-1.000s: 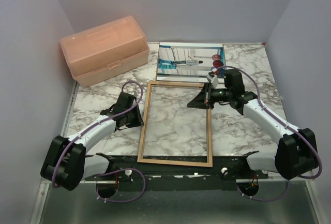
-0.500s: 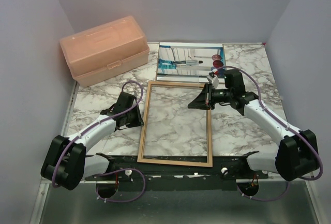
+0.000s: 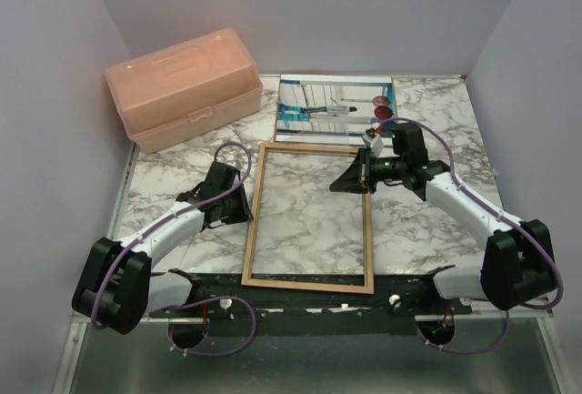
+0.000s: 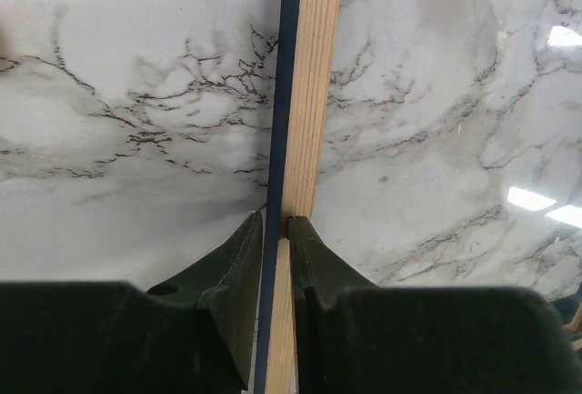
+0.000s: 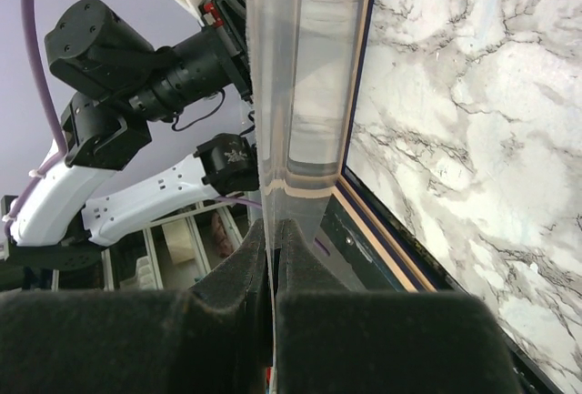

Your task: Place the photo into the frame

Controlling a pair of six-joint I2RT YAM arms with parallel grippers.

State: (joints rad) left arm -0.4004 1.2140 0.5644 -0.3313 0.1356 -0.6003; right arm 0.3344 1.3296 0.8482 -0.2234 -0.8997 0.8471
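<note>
The frame (image 3: pixel 309 280) lies flat mid-table with its light wood face up. My left gripper (image 3: pixel 244 207) is shut on its left rail; the left wrist view shows the fingers (image 4: pixel 275 219) pinching the navy and wood rail (image 4: pixel 305 94). My right gripper (image 3: pixel 344 181) is just inside the frame's upper right corner. In the right wrist view it (image 5: pixel 273 223) is shut on a thin clear pane (image 5: pixel 309 94), seen edge-on above the frame's rail (image 5: pixel 386 244). The photo (image 3: pixel 336 105) lies flat behind the frame at the back, untouched.
A peach plastic box (image 3: pixel 186 85) stands shut at the back left. The marble table (image 3: pixel 436 121) is walled on the left, back and right. The black mounting bar (image 3: pixel 300 298) runs along the near edge.
My right gripper has stayed in place with the pane. The left arm and the frame have not visibly moved.
</note>
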